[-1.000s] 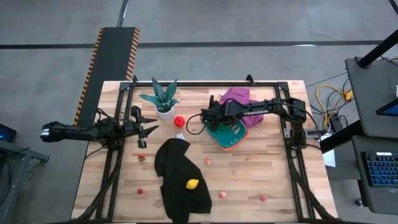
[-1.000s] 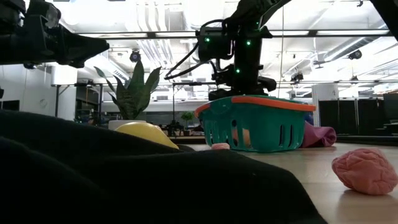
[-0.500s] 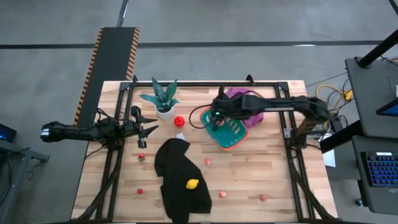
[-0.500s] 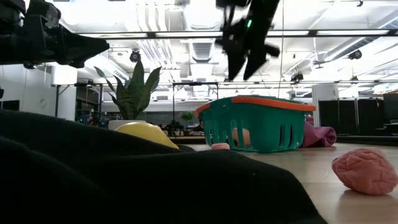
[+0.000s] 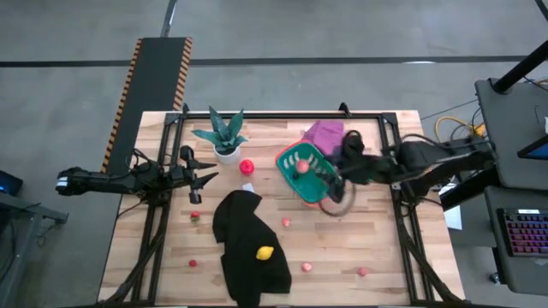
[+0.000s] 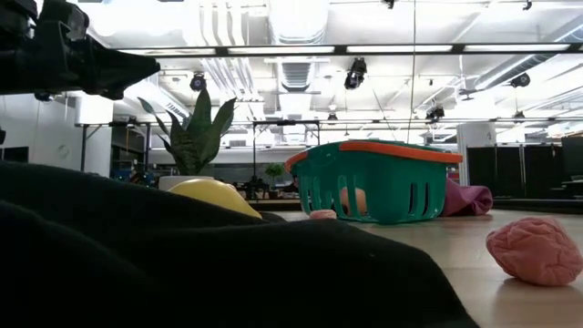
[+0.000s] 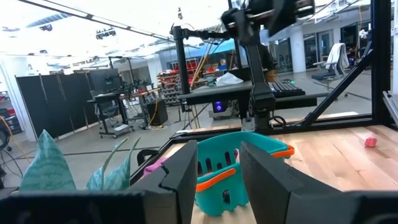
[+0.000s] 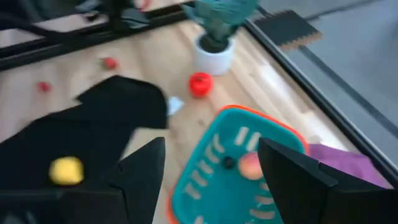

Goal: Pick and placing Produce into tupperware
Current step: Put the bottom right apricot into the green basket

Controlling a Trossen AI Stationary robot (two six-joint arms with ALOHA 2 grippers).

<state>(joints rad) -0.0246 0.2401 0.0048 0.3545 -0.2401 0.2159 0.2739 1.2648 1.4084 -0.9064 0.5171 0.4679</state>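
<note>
Right claw (image 5: 336,174) is released, fingers spread and grasping nothing, above the teal tupperware (image 5: 305,175) holding one pink produce piece (image 5: 301,167); left claw (image 5: 208,176) holds nothing

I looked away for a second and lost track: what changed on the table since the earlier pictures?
The right gripper, open and empty, has pulled back from over the teal container toward the table's right side. A pink piece now lies in the container. The left gripper, plant and black cloth stayed put.
</note>
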